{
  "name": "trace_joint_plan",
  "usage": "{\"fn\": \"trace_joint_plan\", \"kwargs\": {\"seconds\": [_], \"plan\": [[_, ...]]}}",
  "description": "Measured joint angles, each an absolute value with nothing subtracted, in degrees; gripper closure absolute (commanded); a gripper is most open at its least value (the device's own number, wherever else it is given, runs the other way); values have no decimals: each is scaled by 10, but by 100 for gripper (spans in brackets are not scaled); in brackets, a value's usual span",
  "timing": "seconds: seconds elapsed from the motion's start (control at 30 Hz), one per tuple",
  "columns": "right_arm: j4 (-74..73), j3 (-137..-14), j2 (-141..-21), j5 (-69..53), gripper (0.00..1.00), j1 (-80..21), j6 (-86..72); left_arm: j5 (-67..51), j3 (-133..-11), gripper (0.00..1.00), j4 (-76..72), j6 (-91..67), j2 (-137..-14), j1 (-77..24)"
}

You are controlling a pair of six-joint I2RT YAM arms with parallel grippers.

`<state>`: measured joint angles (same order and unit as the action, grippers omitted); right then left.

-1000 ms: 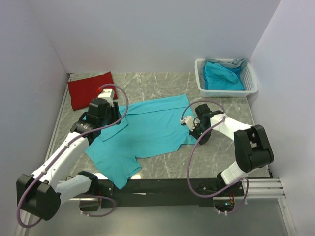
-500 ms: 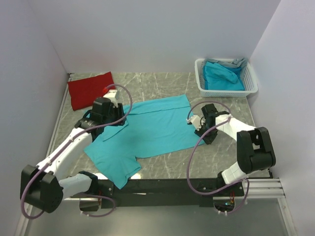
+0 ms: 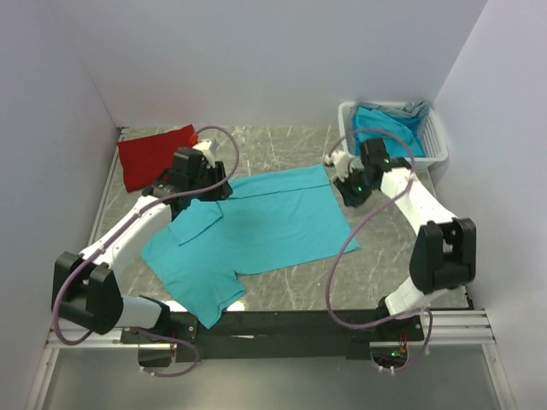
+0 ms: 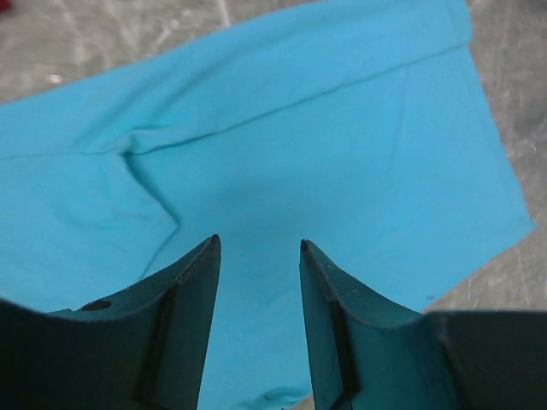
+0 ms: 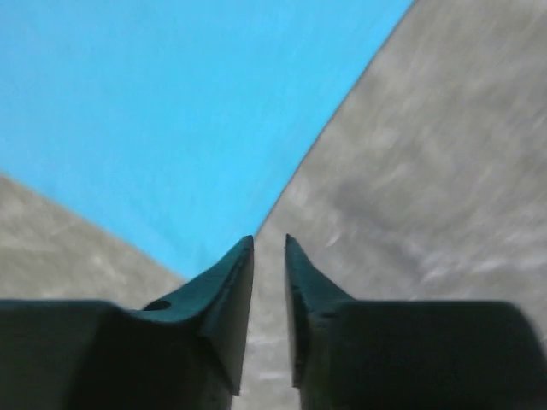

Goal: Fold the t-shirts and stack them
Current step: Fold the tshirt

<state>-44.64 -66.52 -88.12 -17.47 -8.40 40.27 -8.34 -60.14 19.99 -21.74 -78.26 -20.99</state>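
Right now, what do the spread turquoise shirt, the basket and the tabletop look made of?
Turquoise shirt: soft matte knit cloth, probably cotton; it lies limp with creases. Basket: white plastic, judging by its moulded slats. Tabletop: grey marble-look surface with pale veins; stone or laminate, cannot tell.

We look down on a grey, marble-veined bench (image 3: 282, 145) boxed in by plain pale walls: a back wall (image 3: 256, 60), a left wall (image 3: 43, 171) and a right wall (image 3: 504, 128). We find the light soft and even. A black bar (image 3: 282, 323) runs along the near edge, and a white slatted basket (image 3: 438, 137) stands in the far right corner.
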Motion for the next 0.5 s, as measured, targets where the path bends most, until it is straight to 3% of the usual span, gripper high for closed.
{"fn": "trace_joint_plan", "kwargs": {"seconds": [0.13, 0.27, 0.5], "plan": [[-428, -785, -969, -184, 87, -116, 383, -18, -583, 53, 207, -226, -723, -210], [-420, -854, -1063, -155, 100, -177, 395, 44, -521, 67, 211, -242, -594, -204], [-435, -860, -1141, -102, 100, -269, 431, 56, -458, 66, 222, -264, -490, -199]]}}
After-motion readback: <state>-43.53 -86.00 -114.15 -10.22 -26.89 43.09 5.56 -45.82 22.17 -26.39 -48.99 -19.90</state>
